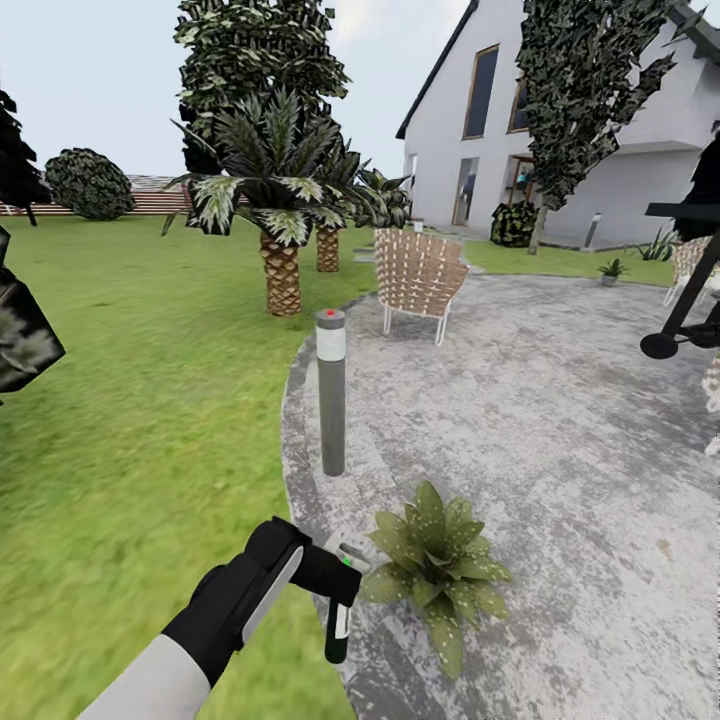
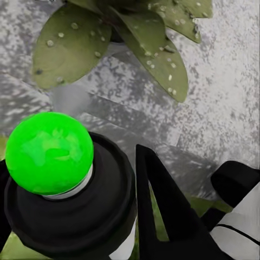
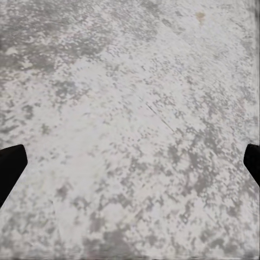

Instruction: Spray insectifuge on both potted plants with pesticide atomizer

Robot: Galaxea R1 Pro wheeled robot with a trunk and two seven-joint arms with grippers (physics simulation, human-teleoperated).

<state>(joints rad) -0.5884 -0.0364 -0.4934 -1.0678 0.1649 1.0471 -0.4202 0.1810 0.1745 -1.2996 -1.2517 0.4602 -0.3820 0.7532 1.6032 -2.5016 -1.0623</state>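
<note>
Left claw [image 1: 335, 580] grips pesticide atomizer [image 1: 338, 615]; no readable label.

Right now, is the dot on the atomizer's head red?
No: in the left wrist view the dot on the atomizer, held in the left gripper, glows bright green.

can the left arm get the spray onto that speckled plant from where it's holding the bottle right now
Probably yes. The left gripper holds the pesticide atomizer right beside the potted plant, with nothing between them.
</note>
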